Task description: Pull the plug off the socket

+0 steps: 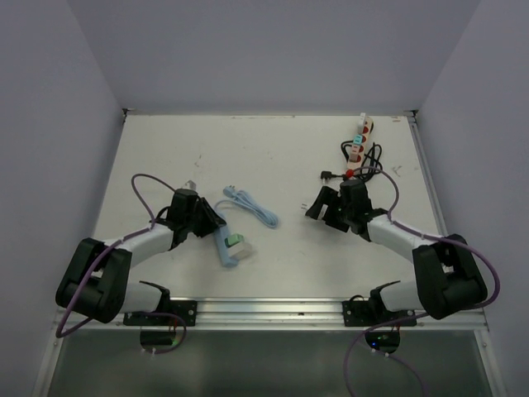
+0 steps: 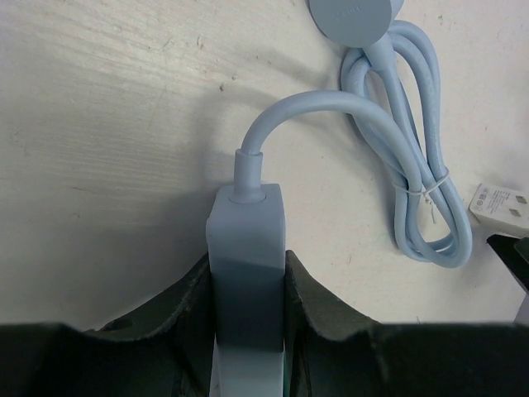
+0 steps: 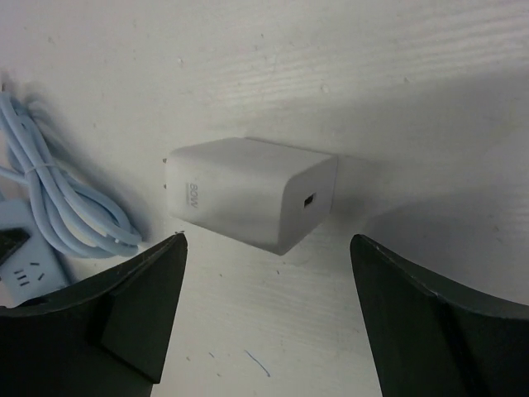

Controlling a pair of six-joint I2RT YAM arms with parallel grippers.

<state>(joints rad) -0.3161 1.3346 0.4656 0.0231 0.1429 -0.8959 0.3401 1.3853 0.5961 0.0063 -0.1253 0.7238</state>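
My left gripper (image 1: 212, 222) is shut on the end of a light blue socket strip (image 1: 228, 246) that lies on the table. In the left wrist view the strip (image 2: 245, 240) sits tight between my fingers (image 2: 326, 306), and its blue cable (image 2: 413, 165) loops away to a bundled coil. A white charger plug (image 3: 252, 192) lies loose on the table, apart from the strip, prongs toward the coil. My right gripper (image 3: 266, 248) is open, just short of the plug, its fingers wider than it and not touching it. In the top view my right gripper (image 1: 318, 205) hides part of the plug.
The coiled blue cable (image 1: 248, 205) lies between the two grippers. A white power strip with coloured switches (image 1: 360, 136), a black cable (image 1: 365, 168) and a black plug (image 1: 328, 174) lie at the back right. The white charger also shows at the left wrist view's right edge (image 2: 498, 205).
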